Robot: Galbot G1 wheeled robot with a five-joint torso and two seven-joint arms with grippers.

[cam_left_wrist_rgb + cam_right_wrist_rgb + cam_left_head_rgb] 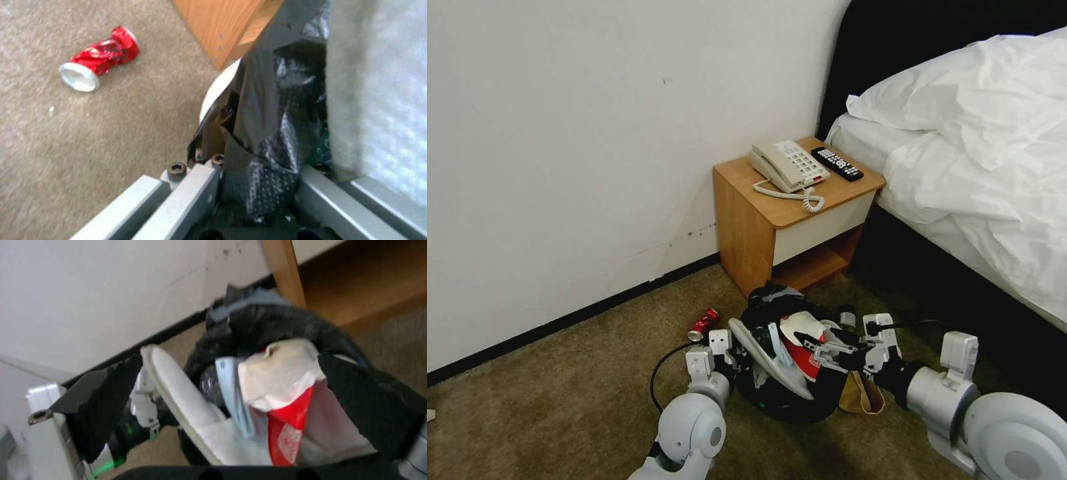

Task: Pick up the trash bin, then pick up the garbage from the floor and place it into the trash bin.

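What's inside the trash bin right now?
The trash bin holds a white slipper sticking out over the rim, a light-blue face mask, a clear bottle and a red-and-white packet. Anything deeper is covered by these.

One trash bin (787, 393), one red can (703, 325), one brown paper bag (862, 395), one telephone (787, 165) and one remote (836, 164) are showing.

The bin (787, 400) wears a crinkly black bag, and in it lie a white slipper (767, 357), a pale-blue mask (231, 386) and a red-and-white packet (804, 347). Left of the bin a crushed red can (703, 325) with a silver end lies on olive-brown carpet (560, 400); right of it sits a tan paper bag (862, 395). Behind the bin stands an orange-wood nightstand (760, 227) with a cream drawer front.
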